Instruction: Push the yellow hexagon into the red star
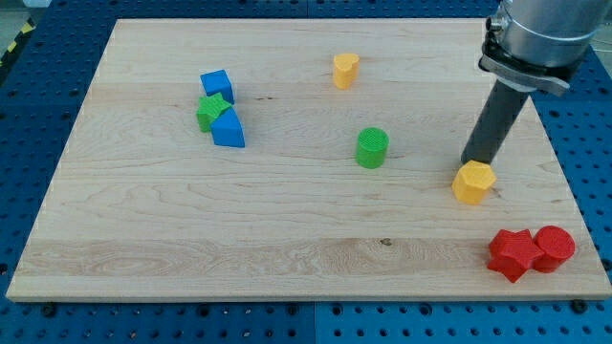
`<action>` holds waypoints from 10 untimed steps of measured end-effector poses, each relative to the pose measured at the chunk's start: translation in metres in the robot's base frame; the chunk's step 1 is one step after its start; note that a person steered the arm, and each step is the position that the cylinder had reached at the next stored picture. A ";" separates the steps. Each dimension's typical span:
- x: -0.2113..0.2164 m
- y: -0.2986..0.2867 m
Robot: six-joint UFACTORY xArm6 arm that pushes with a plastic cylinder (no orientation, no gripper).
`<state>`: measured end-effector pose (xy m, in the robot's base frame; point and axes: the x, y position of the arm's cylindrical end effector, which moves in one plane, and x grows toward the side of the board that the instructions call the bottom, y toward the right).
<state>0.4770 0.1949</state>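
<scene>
Light wooden board (191,220) on blue pegboard table (29,325).

Wooden board (191,229) carries yellow hexagon (473,182), red star (513,253), red cylinder (555,247), green cylinder (372,148), blue blocks etc.
</scene>
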 end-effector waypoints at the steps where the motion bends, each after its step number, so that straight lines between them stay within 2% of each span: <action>1: -0.016 -0.011; 2: -0.014 -0.020; 4: 0.025 -0.020; 8: 0.053 -0.020; 9: 0.054 -0.021; 10: 0.029 -0.061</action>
